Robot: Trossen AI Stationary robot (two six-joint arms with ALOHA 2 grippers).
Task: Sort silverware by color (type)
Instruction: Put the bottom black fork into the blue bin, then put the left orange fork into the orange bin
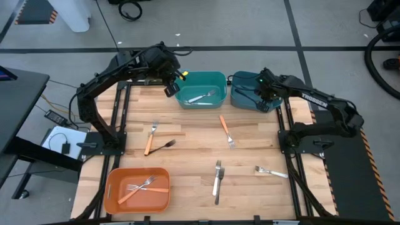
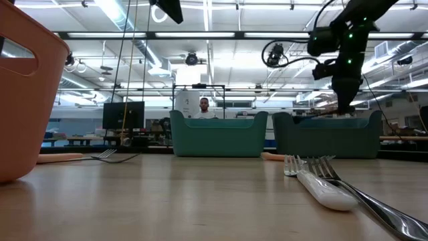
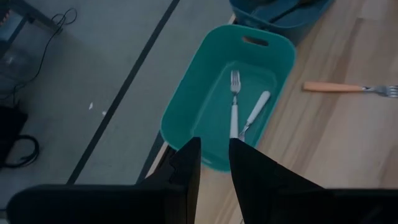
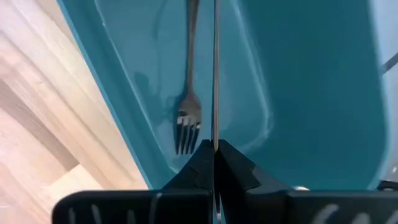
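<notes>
The right gripper [image 1: 265,95], fingers pinched on a thin dark fork handle [image 4: 215,68], hangs directly over the darker teal plastic bin [image 1: 240,100]; the left gripper [image 1: 170,87], slightly spread, waits at the lighter teal bin's [image 1: 215,76] 9 o'clock.

2 teal bins [image 1: 201,78], orange bin [image 1: 112,197], pale wood table [image 1: 187,156]

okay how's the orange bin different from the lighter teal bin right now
The orange bin sits at the table's near left corner, with no gripper near it; the lighter teal bin sits at the far edge, with the left gripper beside it. The orange bin holds orange-handled forks; the teal bin holds white-handled forks. Both are rectangular plastic bins.
</notes>
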